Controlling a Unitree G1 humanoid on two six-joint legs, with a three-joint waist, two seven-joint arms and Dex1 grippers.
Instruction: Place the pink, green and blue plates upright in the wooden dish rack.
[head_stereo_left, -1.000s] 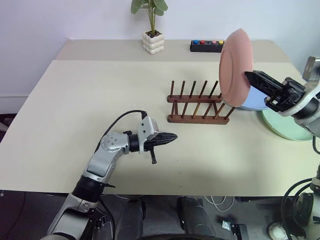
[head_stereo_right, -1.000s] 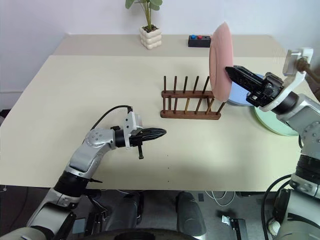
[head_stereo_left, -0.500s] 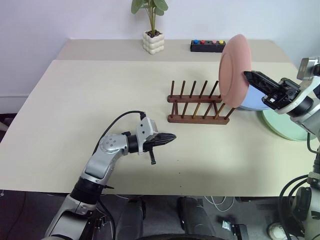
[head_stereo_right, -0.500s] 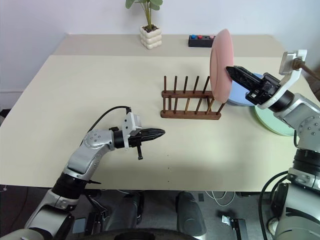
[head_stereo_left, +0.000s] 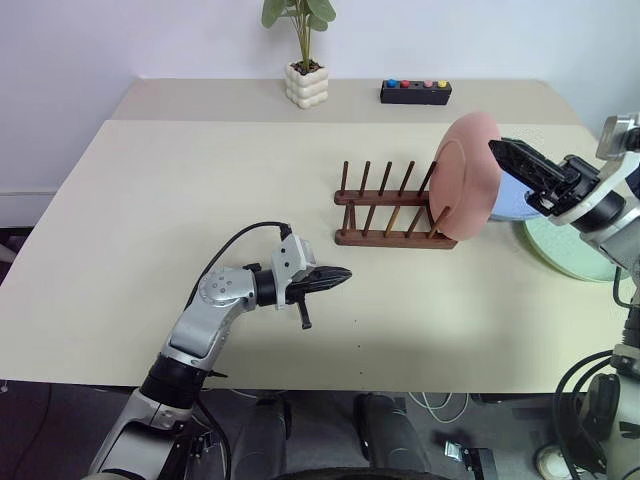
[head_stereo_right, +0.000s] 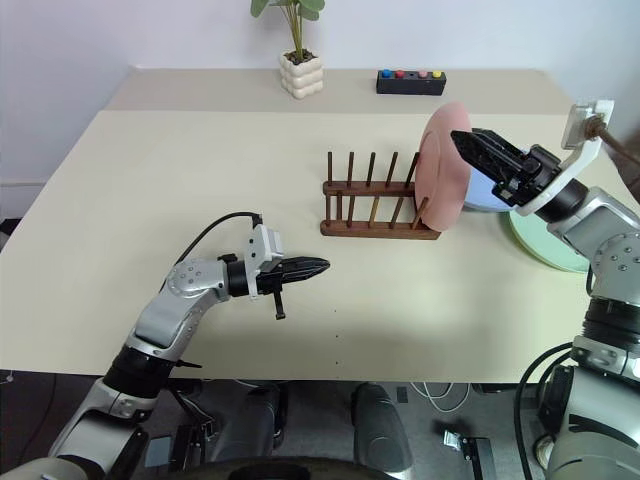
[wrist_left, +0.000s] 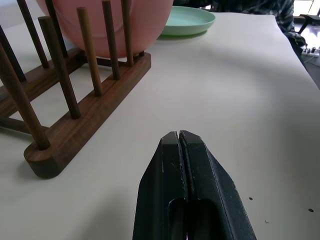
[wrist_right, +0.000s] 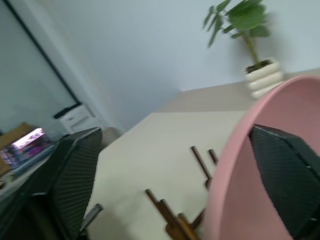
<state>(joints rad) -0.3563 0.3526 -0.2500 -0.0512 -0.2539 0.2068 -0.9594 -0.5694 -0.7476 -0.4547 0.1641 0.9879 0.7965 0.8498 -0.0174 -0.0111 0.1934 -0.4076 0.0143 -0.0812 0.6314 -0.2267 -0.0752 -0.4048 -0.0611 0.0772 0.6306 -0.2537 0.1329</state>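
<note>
Right wrist view: pink plate (wrist_right: 270, 150) betw spread right gripper (wrist_right: 180, 165) fingers, in rack (head_stereo_left: 392, 210).

pink plate (head_stereo_left: 468, 175): you've got it standing on edge in the rightmost slot of the rack, tilted, leaning on the pegs.
wooden dish rack (head_stereo_left: 390, 212): dark brown, two rails with peg rows; your other slots are free.
blue plate (head_stereo_left: 515, 200): flat on the table right of the rack, partly hidden behind the pink one.
green plate (head_stereo_left: 570, 252): flat, just beside the blue one, nearer you.
</note>
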